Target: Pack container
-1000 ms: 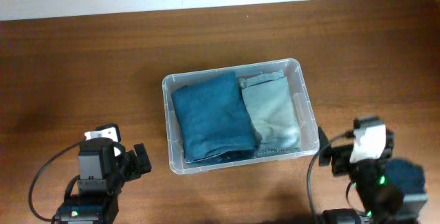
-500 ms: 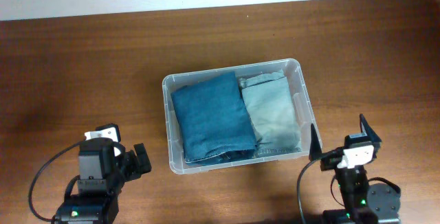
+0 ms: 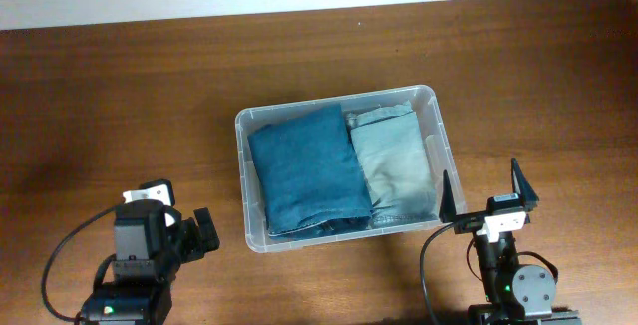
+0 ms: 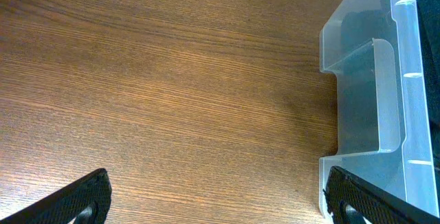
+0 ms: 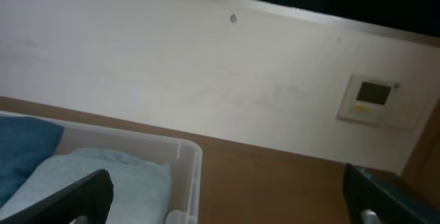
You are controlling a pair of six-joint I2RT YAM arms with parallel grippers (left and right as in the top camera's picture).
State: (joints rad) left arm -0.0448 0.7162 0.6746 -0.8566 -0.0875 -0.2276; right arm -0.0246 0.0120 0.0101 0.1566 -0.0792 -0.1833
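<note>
- We see the container [image 3: 240, 180] standing around the middle of the surface [image 3: 120, 96], long side running left to right, clear of every edge that shows.
- Two folded garments fill it side by side: a dark blue garment [image 3: 307, 170] takes the left and larger part, and a pale grey-green garment [image 3: 394, 161] lies against the right wall. The two touch along their long edges.
- From the right wrist view we look over one rounded corner of the container [image 5: 189, 157], with the pale grey-green garment [image 5: 103, 176] inside it and a slice of the dark blue garment [image 5: 20, 148] at the left.
- The right hand [image 3: 485, 200] hovers toward the near right corner of the surface, just beside the container's near right corner. Its fingers are spread wide with nothing between them. The nearer finger does not touch the rim.
- Its own view shows the right hand [image 5: 230, 196] aimed at the white wall [image 5: 137, 66] beyond the far edge, where a small white panel [image 5: 375, 97] hangs.
- The left hand [image 3: 206, 233] sits toward the near left corner, near the container's left end and apart from it.
- In the left wrist view the left hand [image 4: 216, 200] is spread wide and empty over bare wood, with the container's end wall [image 4: 385, 114] at the right.
</note>
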